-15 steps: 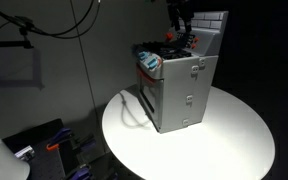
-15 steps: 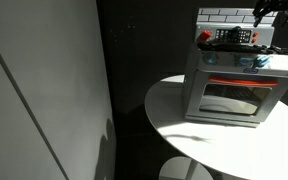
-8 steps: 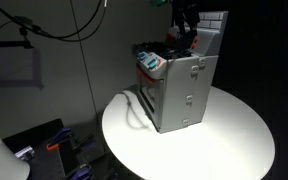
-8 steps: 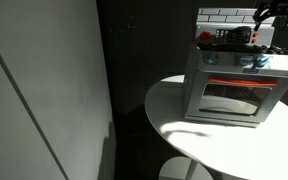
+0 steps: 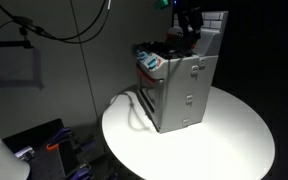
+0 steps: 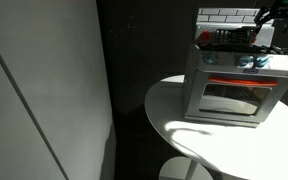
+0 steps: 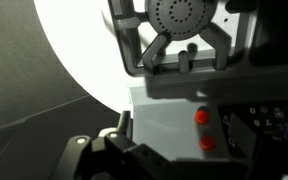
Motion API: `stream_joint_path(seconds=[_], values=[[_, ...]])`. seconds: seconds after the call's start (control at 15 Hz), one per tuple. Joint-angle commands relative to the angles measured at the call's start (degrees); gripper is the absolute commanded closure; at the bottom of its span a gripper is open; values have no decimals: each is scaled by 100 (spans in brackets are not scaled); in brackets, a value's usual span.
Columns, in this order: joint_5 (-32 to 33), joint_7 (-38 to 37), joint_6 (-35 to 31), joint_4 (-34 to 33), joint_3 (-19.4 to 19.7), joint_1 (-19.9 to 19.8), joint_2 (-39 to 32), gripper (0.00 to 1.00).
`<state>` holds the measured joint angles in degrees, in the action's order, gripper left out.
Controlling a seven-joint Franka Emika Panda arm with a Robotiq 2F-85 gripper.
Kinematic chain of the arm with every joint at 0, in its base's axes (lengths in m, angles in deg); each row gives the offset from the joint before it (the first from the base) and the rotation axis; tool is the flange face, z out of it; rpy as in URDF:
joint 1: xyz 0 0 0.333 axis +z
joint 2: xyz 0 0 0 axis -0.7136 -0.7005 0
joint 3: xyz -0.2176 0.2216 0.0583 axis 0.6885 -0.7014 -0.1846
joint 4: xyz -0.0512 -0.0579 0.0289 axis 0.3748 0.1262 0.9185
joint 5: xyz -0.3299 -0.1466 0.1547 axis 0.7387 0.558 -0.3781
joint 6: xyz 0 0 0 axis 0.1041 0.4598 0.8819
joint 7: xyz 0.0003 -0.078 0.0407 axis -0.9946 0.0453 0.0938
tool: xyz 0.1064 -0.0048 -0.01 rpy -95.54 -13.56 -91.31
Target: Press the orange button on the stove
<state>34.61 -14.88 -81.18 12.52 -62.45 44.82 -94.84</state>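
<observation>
The grey toy stove [image 5: 181, 92] stands on a round white table [image 5: 234, 145]. In an exterior view its oven door [image 6: 232, 97] faces the camera, below the white tiled back panel [image 6: 224, 15]. My gripper [image 5: 190, 38] hangs just above the stove top, near the back panel; it also shows at the right edge of an exterior view [image 6: 271, 18]. In the wrist view two orange-red round buttons [image 7: 201, 116] [image 7: 206, 143] sit on the grey control panel [image 7: 164, 115], below the gripper body. The fingertips are too dark and blurred to tell whether they are open or shut.
Black cables [image 5: 54, 25] hang at the back. A dark wall panel [image 6: 44, 90] stands beside the table. Blue and orange gear [image 5: 54, 145] lies low beside the table. A blue-and-white item [image 5: 149, 63] sits at the stove's front top edge.
My gripper has shifted sideways over the stove top toward the tiled back panel. The stove has not moved.
</observation>
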Motion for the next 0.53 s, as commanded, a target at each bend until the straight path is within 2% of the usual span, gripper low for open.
stream_joint_path(seconds=[0.0, 0.47], values=[[197, -262, 20, -244, 96, 64, -154, 0], [222, -372, 50, -328, 135, 54, -280, 0]])
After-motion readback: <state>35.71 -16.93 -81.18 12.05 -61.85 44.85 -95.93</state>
